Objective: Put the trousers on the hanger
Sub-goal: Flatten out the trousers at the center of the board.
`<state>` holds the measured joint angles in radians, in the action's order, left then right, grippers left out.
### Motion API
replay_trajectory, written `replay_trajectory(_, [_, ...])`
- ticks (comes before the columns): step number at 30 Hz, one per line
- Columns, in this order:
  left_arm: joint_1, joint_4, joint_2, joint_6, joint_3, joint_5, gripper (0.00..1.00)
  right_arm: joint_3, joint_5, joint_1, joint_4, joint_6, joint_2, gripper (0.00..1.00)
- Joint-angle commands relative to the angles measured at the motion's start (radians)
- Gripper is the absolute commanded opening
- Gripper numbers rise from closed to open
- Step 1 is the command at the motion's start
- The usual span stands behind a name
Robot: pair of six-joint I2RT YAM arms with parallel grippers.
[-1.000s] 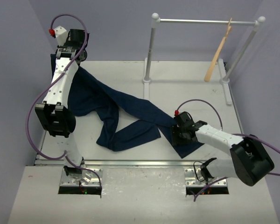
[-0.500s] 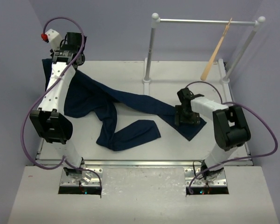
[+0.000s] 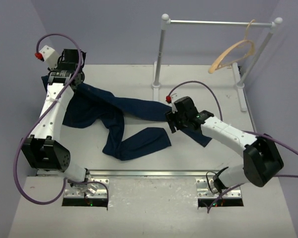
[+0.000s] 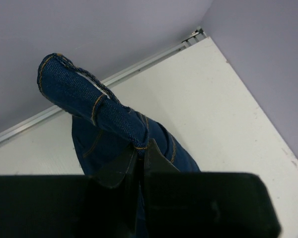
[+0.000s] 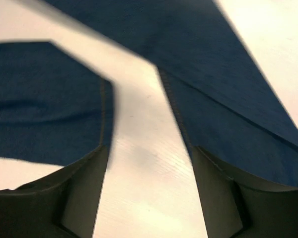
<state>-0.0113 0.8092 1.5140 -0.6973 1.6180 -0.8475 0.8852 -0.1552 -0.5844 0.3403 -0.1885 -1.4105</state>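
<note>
- Trousers (image 3: 114, 111): dark denim stretched over the table (image 3: 208, 79) from the far left to centre right, with 1 leg doubled back toward the near edge.
- Left gripper (image 4: 139, 157): clenched on a folded, orange-stitched edge of the cloth, raised above the far-left corner.
- Right gripper (image 5: 149, 158): fingers spread, bare table between them, low over the 2 legs at centre right.
- Hanger (image 3: 216, 63): hooked on the white rail (image 3: 213, 22) at far right, tilted, well apart from the cloth.

Matt denim trousers (image 3: 129, 106), wooden hanger (image 3: 232, 54)
</note>
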Motion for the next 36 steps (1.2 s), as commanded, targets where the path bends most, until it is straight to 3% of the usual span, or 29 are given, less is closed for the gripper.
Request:
replay_trajectory(1, [0.008, -0.086, -0.048, -0.009, 0.014, 0.021, 0.00, -0.037, -0.013, -0.144, -0.210, 0.169, -0.074, 0.73])
replay_trajectory(3, [0.008, -0.069, -0.039, -0.011, 0.027, 0.018, 0.00, 0.011, -0.089, -0.185, -0.254, 0.181, -0.150, 0.75])
replay_trajectory(5, [0.010, -0.058, -0.037, -0.011, 0.036, 0.019, 0.00, 0.064, -0.112, -0.192, -0.277, 0.213, -0.230, 0.90])
replay_trajectory(10, [0.010, -0.044, -0.034, 0.002, 0.062, 0.057, 0.00, 0.194, -0.265, -0.209, -0.334, 0.256, -0.450, 0.90])
replay_trajectory(12, [0.010, -0.038, -0.034, 0.006, 0.077, 0.067, 0.00, 0.216, -0.296, -0.209, -0.395, 0.270, -0.491, 0.84])
replay_trajectory(15, [0.010, -0.038, -0.040, 0.010, 0.082, 0.076, 0.00, 0.239, -0.365, -0.209, -0.450, 0.279, -0.535, 0.62])
replay_trajectory(20, [0.010, -0.044, -0.060, 0.020, 0.067, 0.070, 0.00, 0.267, -0.395, -0.207, -0.505, 0.300, -0.556, 0.46])
replay_trajectory(25, [0.010, -0.050, -0.066, 0.030, 0.050, 0.057, 0.00, 0.276, -0.346, -0.206, -0.469, 0.292, -0.552, 0.47])
replay_trajectory(27, [0.009, -0.050, -0.068, 0.030, 0.048, 0.059, 0.00, 0.288, -0.348, -0.202, -0.459, 0.302, -0.572, 0.39])
replay_trajectory(31, [0.010, -0.053, -0.078, 0.036, 0.045, 0.053, 0.00, 0.284, -0.337, -0.181, -0.452, 0.294, -0.588, 0.07])
replay_trajectory(33, [0.011, -0.051, -0.081, 0.041, 0.045, 0.047, 0.00, 0.270, -0.337, -0.178, -0.452, 0.298, -0.572, 0.00])
replay_trajectory(36, [0.011, -0.049, -0.089, 0.044, 0.041, 0.042, 0.00, 0.226, -0.354, -0.178, -0.448, 0.319, -0.499, 0.00])
